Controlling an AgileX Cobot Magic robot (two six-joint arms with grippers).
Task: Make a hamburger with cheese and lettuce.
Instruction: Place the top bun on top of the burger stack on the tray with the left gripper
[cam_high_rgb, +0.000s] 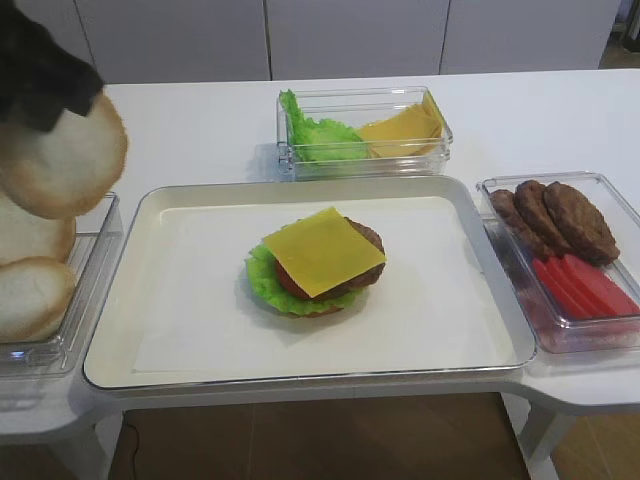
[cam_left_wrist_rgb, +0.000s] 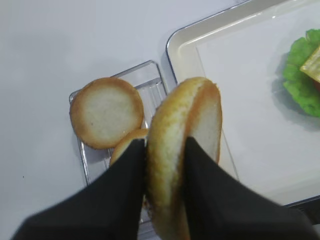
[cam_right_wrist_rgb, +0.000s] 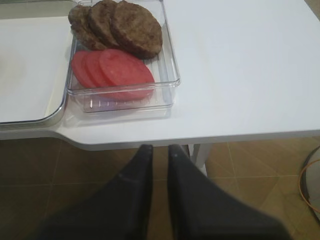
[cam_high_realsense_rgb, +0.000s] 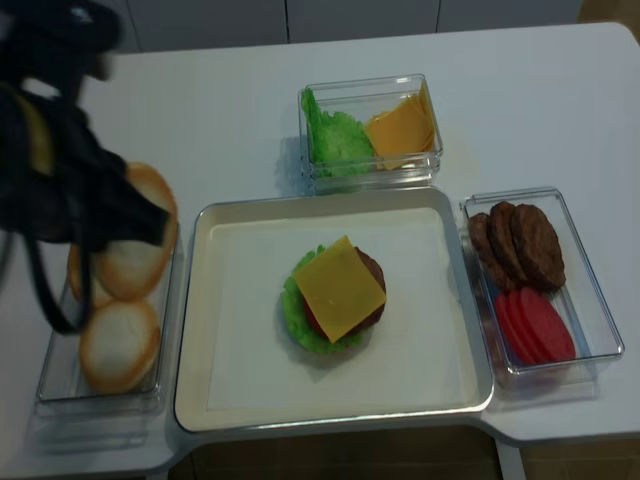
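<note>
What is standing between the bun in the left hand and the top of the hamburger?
Nothing visible. The left hand holds the bun half above the bun container, and the tray lies bare up to the hamburger, whose cheese is uncovered.

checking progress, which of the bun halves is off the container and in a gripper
The bun half held on edge in the left gripper; the other bun halves lie in their clear container.

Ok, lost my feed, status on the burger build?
Left gripper shut on bun half, above bun tray. Right gripper idle, off-table. Hamburger cheese-topped, uncapped. Path clear.
</note>
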